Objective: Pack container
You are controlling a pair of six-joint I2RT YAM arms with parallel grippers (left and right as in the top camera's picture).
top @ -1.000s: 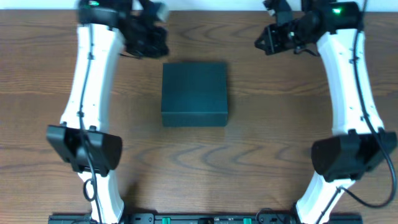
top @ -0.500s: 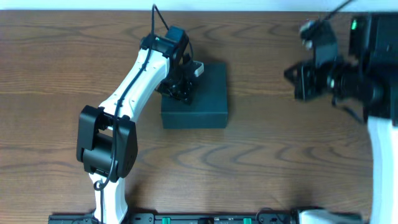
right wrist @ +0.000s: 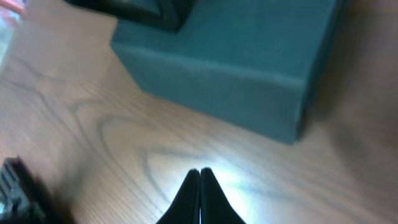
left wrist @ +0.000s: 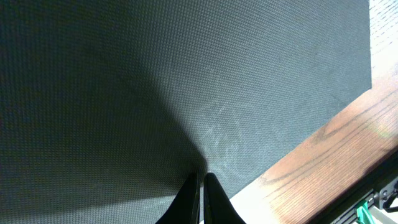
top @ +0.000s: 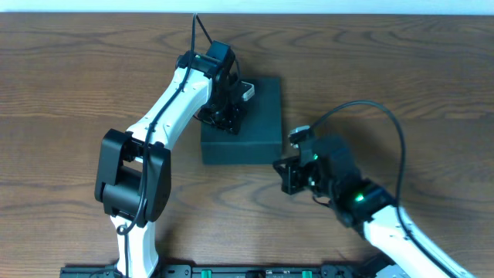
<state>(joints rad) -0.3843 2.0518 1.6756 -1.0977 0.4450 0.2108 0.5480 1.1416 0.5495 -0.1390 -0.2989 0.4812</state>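
Fingers first: my left fingers (left wrist: pixel 188 202) are pinched together with nothing between them, tips seemingly resting on the flat top of the container (top: pixel 261 127), which sits closed in the middle of the bench (top: pixel 69 93). My right fingers (right wrist: pixel 191 199) are also closed and empty, low over bare wood just off the box's near right corner. Pressing down could dent the cardboard lid or skid the box, and my right arm might nudge that corner and twist it.
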